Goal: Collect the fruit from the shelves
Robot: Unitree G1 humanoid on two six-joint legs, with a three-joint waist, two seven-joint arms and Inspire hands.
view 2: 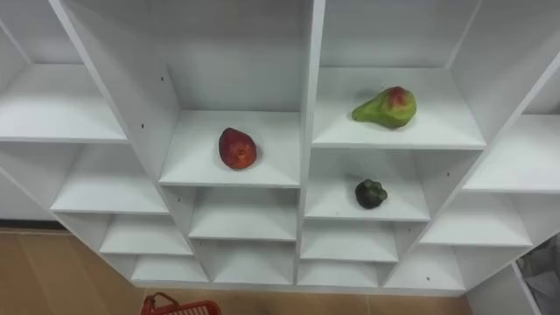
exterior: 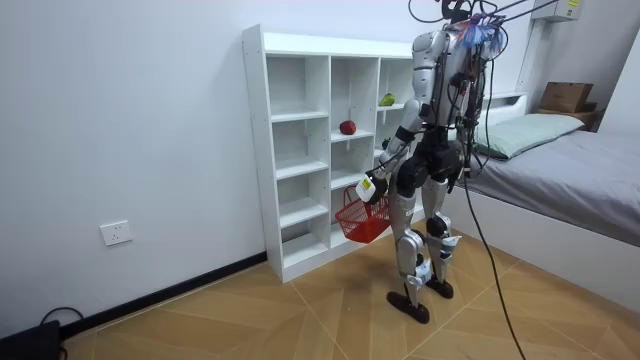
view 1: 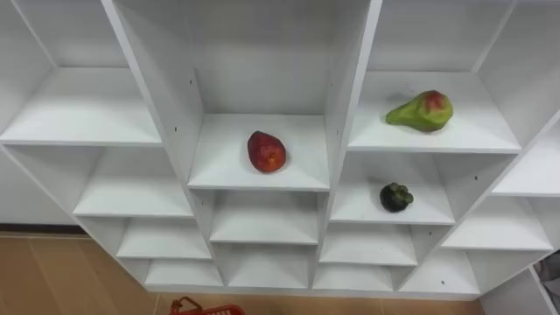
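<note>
White closet [exterior: 256, 150], left hand [exterior: 367, 186] seemingly gripping red basket [exterior: 362, 220]

In the white closet [view 2: 306, 87] a red fruit [view 2: 237, 148] lies on a middle-column shelf. In the column to its right a green pear [view 2: 385, 107] blushed red lies one shelf above a small dark green fruit [view 2: 370, 193]. The rim of a red basket [view 2: 179, 307] shows at the bottom edge, over wooden floor [view 2: 52, 271].
</note>
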